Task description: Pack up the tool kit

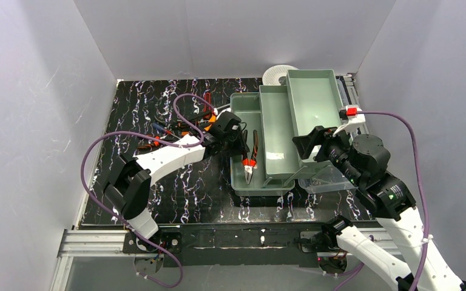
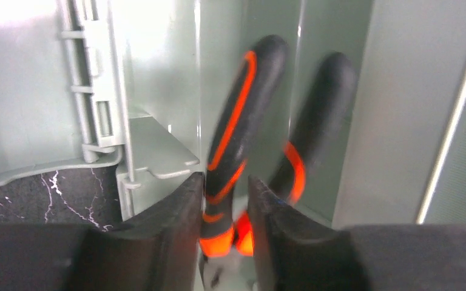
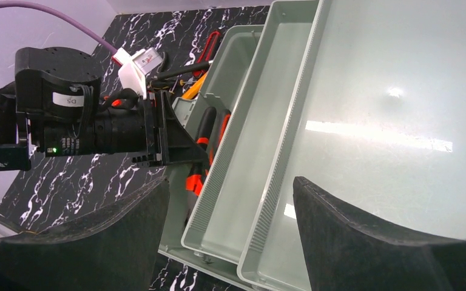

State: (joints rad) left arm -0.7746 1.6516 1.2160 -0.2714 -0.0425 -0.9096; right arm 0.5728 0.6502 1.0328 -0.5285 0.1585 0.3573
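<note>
Looking through the left wrist camera, I see the left gripper (image 2: 224,182) with its jaws set narrow on one black-and-orange handle of the pliers (image 2: 233,115), pinching it inside the left compartment of the pale-green box (image 1: 246,106). The plier nose is blurred and mostly cut off between the fingers. My right gripper (image 3: 227,188) hangs over the fanned-out trays (image 3: 364,121), jaws spread wide with nothing between them. Left of the box, loose tools (image 1: 179,127) lie on the table, half hidden under the left arm and its cable; I cannot tell them apart. A white spool (image 1: 276,73) peeks from behind the far tray. What looks like the clear lid (image 1: 330,180) sits at the box's near right corner, partly under the right arm.
</note>
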